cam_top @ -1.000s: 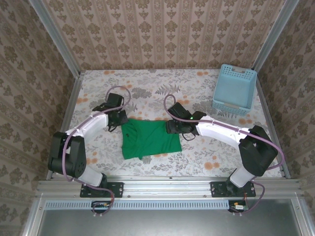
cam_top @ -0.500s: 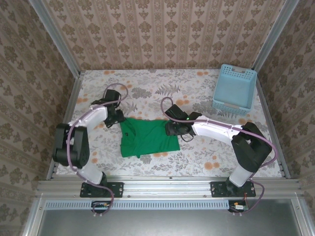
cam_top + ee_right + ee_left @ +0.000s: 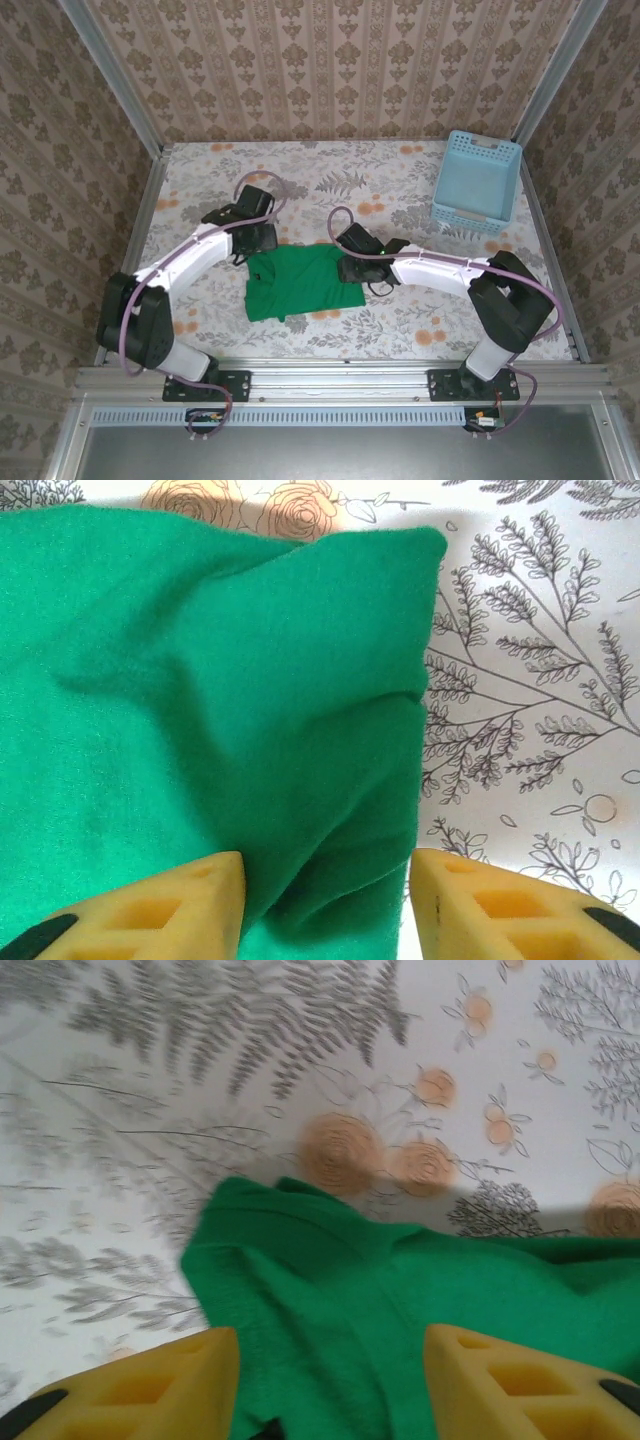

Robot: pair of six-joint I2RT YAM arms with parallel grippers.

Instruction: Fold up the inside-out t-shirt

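Flowery cloth covers the table [image 3: 420, 320], and patterned walls [image 3: 330, 70] stand around it. From the top, the green shirt [image 3: 305, 285] lies in a rough square near the middle, a bit toward 6 o'clock. The left gripper [image 3: 255, 243] is at its 11 o'clock corner. The right gripper [image 3: 352, 265] is at its 2 o'clock corner. A blue basket [image 3: 470, 218] sits at the table's 2 o'clock.

In the left wrist view, the yellow fingers [image 3: 150, 1390] stand apart with shirt between them.

In the right wrist view, the jaws are apart too, over a shirt fold.
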